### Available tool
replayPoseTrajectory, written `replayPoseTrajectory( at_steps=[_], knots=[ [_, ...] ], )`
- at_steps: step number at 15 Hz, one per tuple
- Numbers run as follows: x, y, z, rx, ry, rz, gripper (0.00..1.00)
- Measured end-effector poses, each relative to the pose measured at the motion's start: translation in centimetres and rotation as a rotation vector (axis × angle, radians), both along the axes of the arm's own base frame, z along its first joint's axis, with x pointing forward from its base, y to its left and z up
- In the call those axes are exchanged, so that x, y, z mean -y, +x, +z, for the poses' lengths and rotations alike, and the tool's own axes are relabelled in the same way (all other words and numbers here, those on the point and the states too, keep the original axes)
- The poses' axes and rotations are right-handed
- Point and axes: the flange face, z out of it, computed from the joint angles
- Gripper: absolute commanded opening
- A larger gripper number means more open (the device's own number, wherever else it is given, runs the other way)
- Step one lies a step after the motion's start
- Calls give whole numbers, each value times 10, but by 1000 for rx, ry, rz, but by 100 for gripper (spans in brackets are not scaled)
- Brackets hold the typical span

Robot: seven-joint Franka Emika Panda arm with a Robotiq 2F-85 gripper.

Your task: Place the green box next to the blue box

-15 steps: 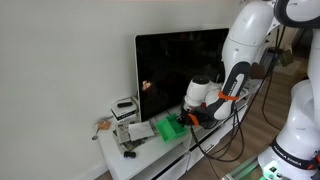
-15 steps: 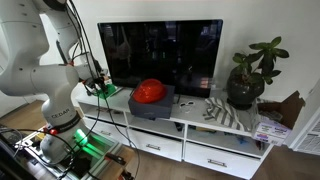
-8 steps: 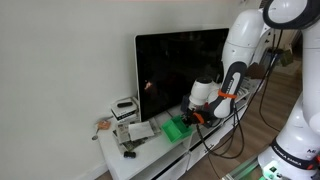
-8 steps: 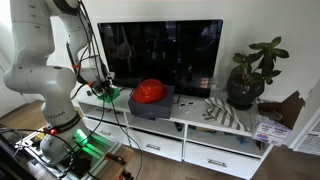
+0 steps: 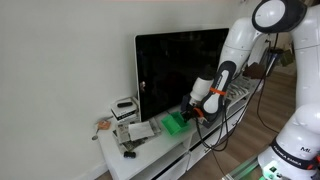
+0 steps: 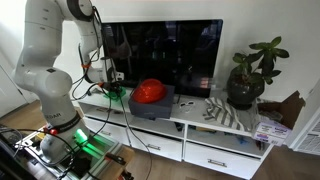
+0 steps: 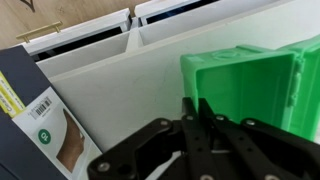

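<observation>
One green box [image 7: 245, 80] is pinched at its near wall by the claw [image 7: 198, 106]. From there it stretches off to the claw's right, long side roughly along the front edge of the white surface [image 7: 120, 95]. It's low; whether it touches, I can't tell. It's just beside the blue box [image 6: 152, 106].

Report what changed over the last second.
The pincer, gripping the green box, carried it a little way toward the blue box, while the arm's upper links swung. The blue box, the red object on it, the TV and the plant stayed put.
</observation>
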Motion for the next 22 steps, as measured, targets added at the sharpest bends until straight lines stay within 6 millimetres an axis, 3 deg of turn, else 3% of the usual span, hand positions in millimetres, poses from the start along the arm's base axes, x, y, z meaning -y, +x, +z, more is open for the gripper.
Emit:
replayPoseTrajectory(
  at_steps=[11, 12, 13, 15, 22],
  knots=[
    [3, 40, -28, -51, 0, 120, 2],
    [4, 42, -30, -55, 0, 125, 13],
    [4, 44, -33, -59, -1, 128, 35],
    [6, 45, -38, -69, -4, 133, 39],
    [-1, 47, -32, -73, 1, 148, 86]
  ],
)
